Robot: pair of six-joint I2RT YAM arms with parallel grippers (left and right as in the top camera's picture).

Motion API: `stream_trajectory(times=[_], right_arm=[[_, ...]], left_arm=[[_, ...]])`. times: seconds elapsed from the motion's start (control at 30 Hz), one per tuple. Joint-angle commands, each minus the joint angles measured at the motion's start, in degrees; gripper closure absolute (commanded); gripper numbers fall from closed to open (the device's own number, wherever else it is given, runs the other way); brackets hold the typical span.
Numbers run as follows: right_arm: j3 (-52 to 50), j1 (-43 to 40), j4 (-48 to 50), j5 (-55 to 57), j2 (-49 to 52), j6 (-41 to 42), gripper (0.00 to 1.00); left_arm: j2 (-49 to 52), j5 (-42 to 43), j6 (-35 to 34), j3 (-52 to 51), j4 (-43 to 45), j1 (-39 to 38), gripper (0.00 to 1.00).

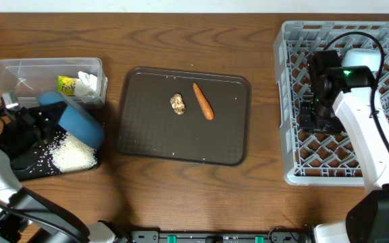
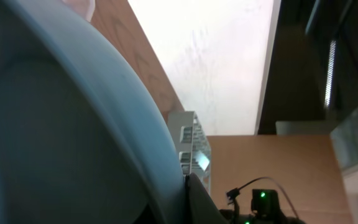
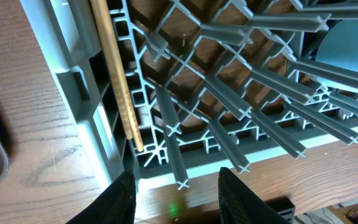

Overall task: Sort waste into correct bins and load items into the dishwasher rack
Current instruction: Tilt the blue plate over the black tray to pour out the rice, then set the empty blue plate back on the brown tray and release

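One light blue bowl [image 1: 80, 121] tilts over the rice [image 1: 73, 154], clamped in the left jaws. The right jaws gape empty above the rack [image 1: 286, 88].

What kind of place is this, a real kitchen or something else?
Probably a robot lab bench staged for dish clearing: a grey dishwasher rack, a clear tub of waste and a brown serving tray holding a carrot sit on a wooden table.

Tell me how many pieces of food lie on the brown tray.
1, on the brown tray: the orange carrot near its centre, with a crumpled gold foil wrapper just left of it, not touching. Nothing there seems hidden.
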Motion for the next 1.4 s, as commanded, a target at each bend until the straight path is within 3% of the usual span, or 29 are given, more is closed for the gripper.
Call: stream_trajectory(times=[0.0,0.2,0.4,0.63,0.87,1.2,1.33,1.37], right_arm=[[0.3,-0.7,-0.2,0.7,-1.0,-0.7,0.62],[0.3,-0.7,-0.2,0.7,-1.0,-0.7,0.61],[0.3,-0.7,-0.5,0.5,-1.0,-0.7,0.61],[0.3,-0.7,-0.7,-1.6,-1.0,-0.7,0.61],[0.3,-0.5,-0.9,-3.2,-1.0,-0.9,0.61],[0.3,-0.5,-0.8,-3.1,-1.0,-1.0,0.61],[0.3,-0.5,-0.5,-3.1,-1.0,-1.3,0.6],[0.3,-0.5,-0.5,-3.1,-1.0,-1.4,0.6]], left_arm=[[-5.2,-1.0,0.8,0.1,-0.2,-3.1,0.94],[-13.7,-10.3,-1.6,0.1,-2.3,-13.9,0.94],[-18.2,-19.8,-6.2,0.1,-0.6,-31.8,0.94],[-15.5,-38.8,-15.8,0.1,9.8,-56.2,0.94],[-5.9,-55.1,-18.4,0.1,15.7,-75.8,0.94],[6.4,-57.6,-18.8,0.1,22.7,-86.5,0.93],[5.9,-57.6,-18.8,0.5,22.9,-86.7,0.83],[5.5,-57.6,-18.8,0.8,22.9,-86.5,0.74]])
